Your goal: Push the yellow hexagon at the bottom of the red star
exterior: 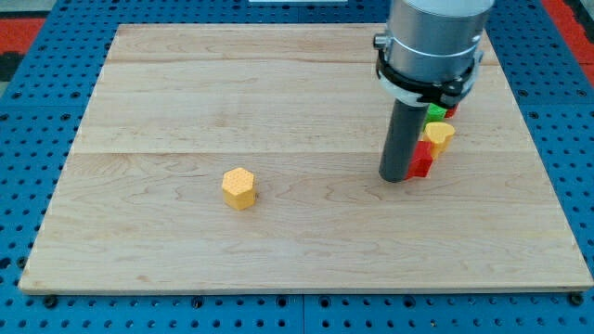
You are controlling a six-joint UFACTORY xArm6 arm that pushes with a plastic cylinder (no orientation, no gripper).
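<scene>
The yellow hexagon [238, 188] sits on the wooden board [186, 102], left of centre toward the view's bottom. A red block [422, 160], partly hidden by the rod so its shape is unclear, lies at the view's right. My tip [395, 177] rests on the board right beside that red block's left side, far to the right of the yellow hexagon. A yellow block [440, 135] touches the red block's upper right.
A green block [435, 112] and another red block [451, 110] peek out behind the arm's grey body [432, 42], above the yellow block. The board lies on a blue pegboard [37, 121].
</scene>
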